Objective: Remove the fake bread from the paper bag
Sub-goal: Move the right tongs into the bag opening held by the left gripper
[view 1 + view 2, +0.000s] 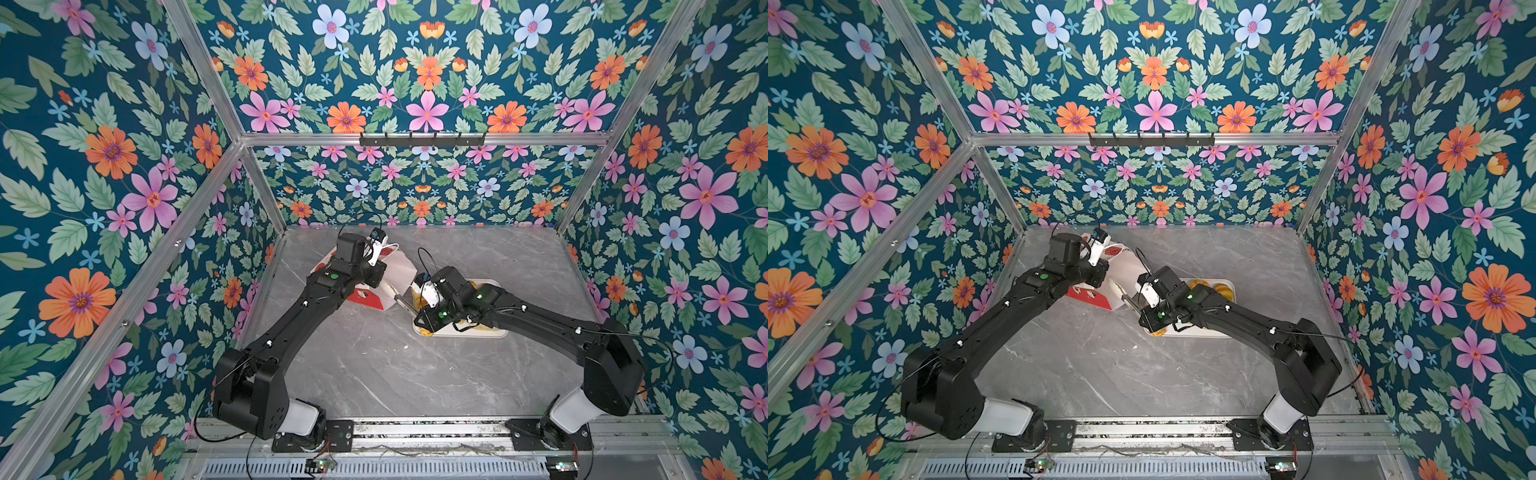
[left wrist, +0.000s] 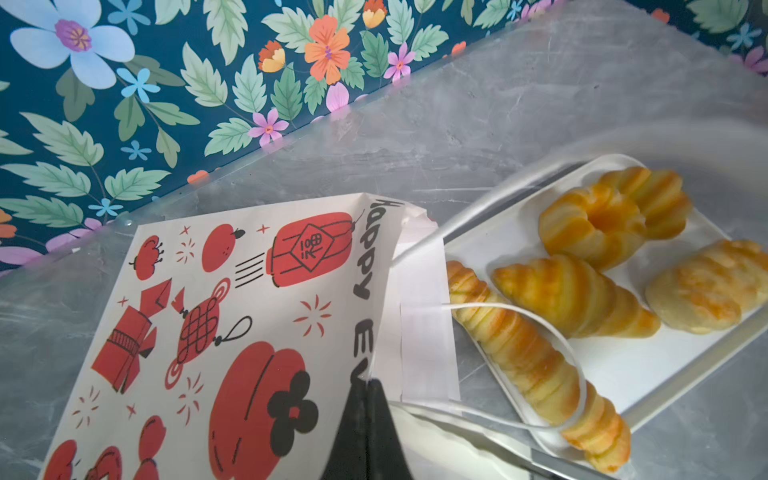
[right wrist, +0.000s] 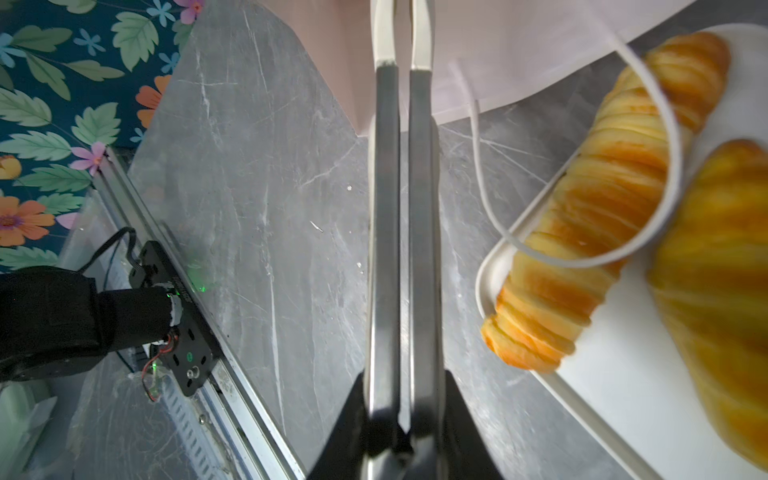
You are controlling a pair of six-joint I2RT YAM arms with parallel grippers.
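Observation:
The paper bag [image 2: 232, 316] lies on its side on the grey table, white with red drawings; it also shows in both top views [image 1: 397, 270] [image 1: 1125, 266]. My left gripper [image 2: 370, 384] is shut on the rim at the bag's mouth. Several fake bread pieces rest on a white tray [image 2: 648, 370]: a long plaited loaf [image 2: 528, 357], a croissant [image 2: 577, 299], a ring doughnut [image 2: 594, 224] and a roll [image 2: 715, 286]. A white cord handle [image 2: 557, 332] drapes over the loaf. My right gripper [image 3: 405, 399] is shut on metal tongs [image 3: 386, 208], whose white tips reach the bag's mouth. The bag's inside is hidden.
Floral walls close in the table [image 1: 374, 365] at the back and both sides. An aluminium rail [image 1: 415, 428] carrying both arm bases runs along the front edge. The tray [image 1: 494, 332] sits right of the bag, partly under my right arm.

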